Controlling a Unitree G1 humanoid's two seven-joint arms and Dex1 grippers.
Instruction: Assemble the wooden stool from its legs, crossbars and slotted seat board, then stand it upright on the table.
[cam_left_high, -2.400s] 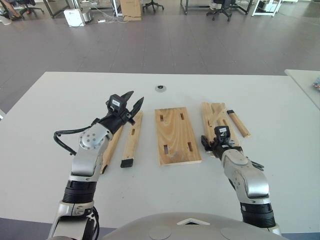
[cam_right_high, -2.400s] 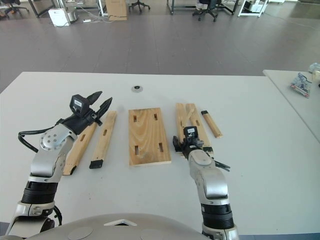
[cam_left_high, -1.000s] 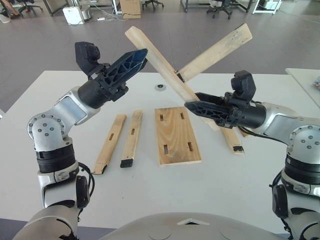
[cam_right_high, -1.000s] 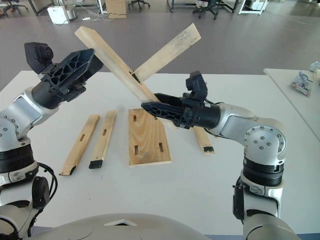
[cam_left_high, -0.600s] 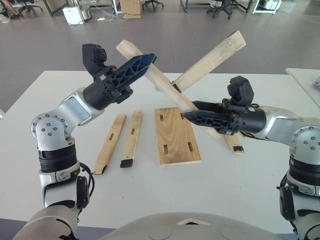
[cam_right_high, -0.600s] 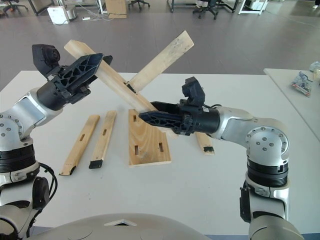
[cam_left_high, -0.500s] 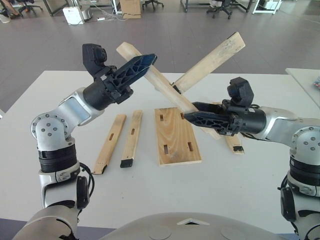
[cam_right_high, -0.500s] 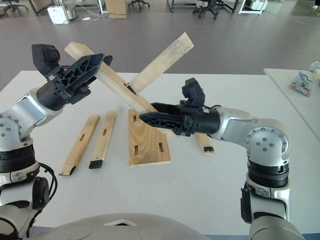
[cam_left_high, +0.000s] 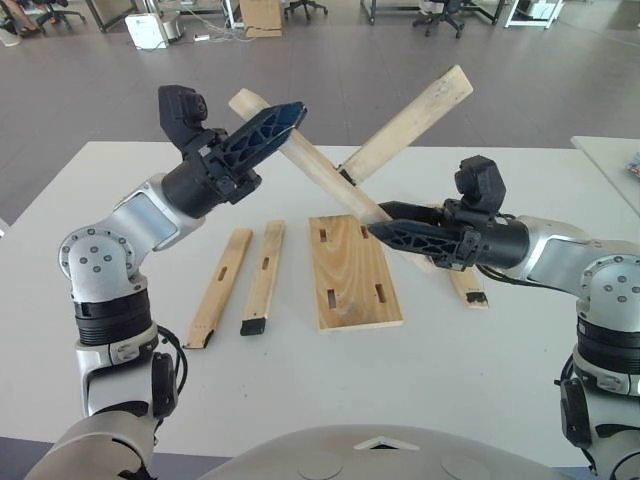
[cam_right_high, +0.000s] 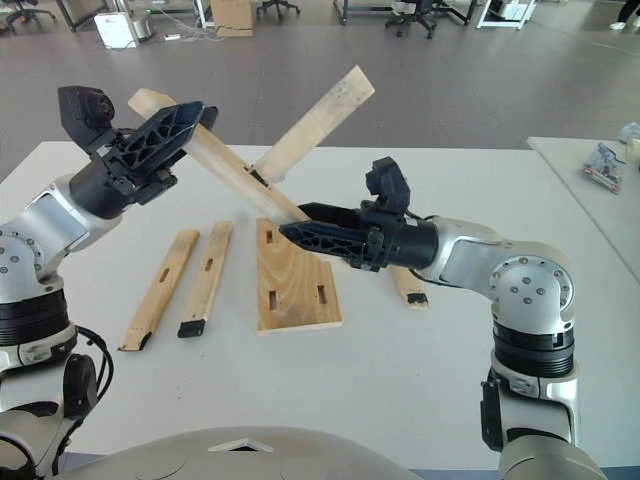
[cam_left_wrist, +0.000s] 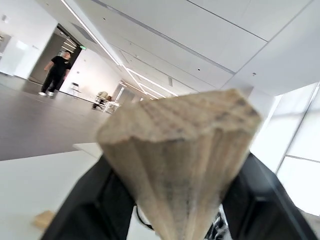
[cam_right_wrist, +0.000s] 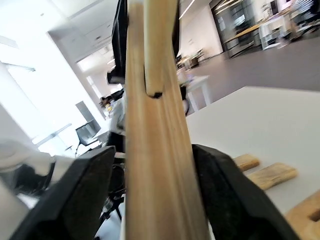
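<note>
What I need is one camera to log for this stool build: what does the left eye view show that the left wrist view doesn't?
Left eye view adds the layout: the seat board flat on the table, two loose slotted pieces beside it, and the right pincer gripping the crossed leg pair low down. Left wrist view adds a close end-on look at the leg's cut end between black fingers. Shared: the left pincer clamped on that pair's upper end.

The seat board (cam_left_high: 355, 272) lies mid-worktop (cam_left_high: 570, 190), with two slotted bars (cam_left_high: 264, 277) side by side to its left. The crossed legs (cam_left_high: 400, 120) slant above it, the lower end held well clear of the worktop.
</note>
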